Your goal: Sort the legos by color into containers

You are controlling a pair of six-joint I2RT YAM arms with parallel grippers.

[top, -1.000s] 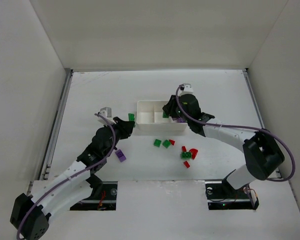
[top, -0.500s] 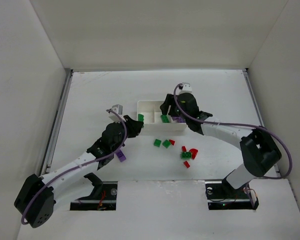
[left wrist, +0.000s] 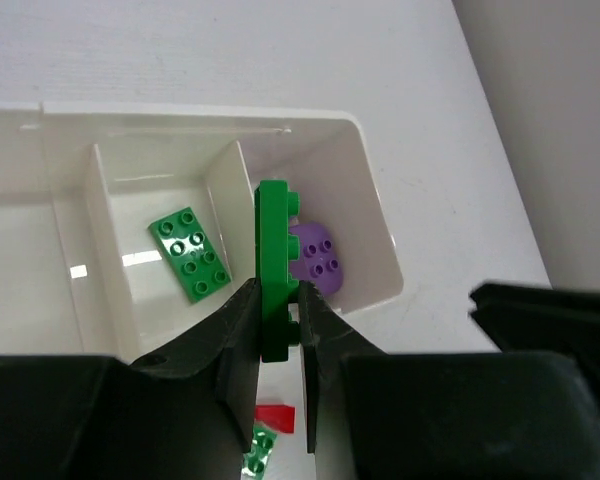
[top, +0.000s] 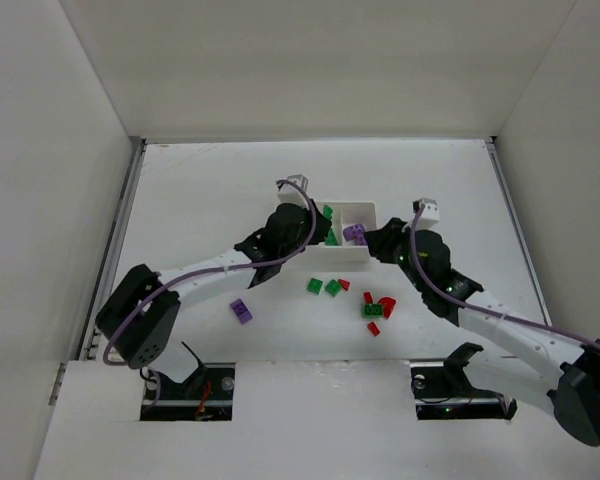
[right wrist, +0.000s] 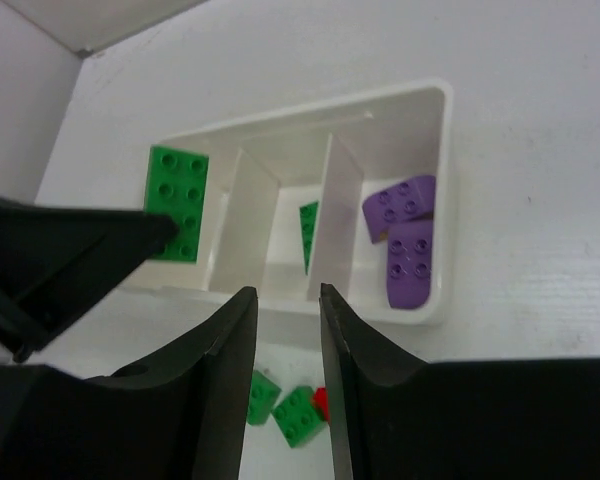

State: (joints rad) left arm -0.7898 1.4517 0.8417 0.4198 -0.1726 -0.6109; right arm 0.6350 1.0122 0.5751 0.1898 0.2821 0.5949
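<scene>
The white three-compartment tray (top: 352, 255) sits mid-table. My left gripper (top: 318, 224) is shut on a green brick (left wrist: 273, 262) and holds it on edge above the tray (left wrist: 372, 195), over the middle compartment. A green brick (left wrist: 190, 254) lies in the middle compartment and purple bricks (right wrist: 405, 240) in the right one. My right gripper (right wrist: 285, 300) is open and empty, just in front of the tray (right wrist: 435, 100); it also shows in the top view (top: 373, 243). The held green brick (right wrist: 178, 202) shows there too.
Loose green bricks (top: 315, 286) (top: 333, 287) (top: 372, 310) and red bricks (top: 387, 303) (top: 373, 328) lie in front of the tray. A purple brick (top: 241, 311) lies alone to the near left. White walls enclose the table.
My left arm swung right from beside the tray's left end to over the tray, carrying the green brick. My right gripper drew back from the tray toward the near right.
</scene>
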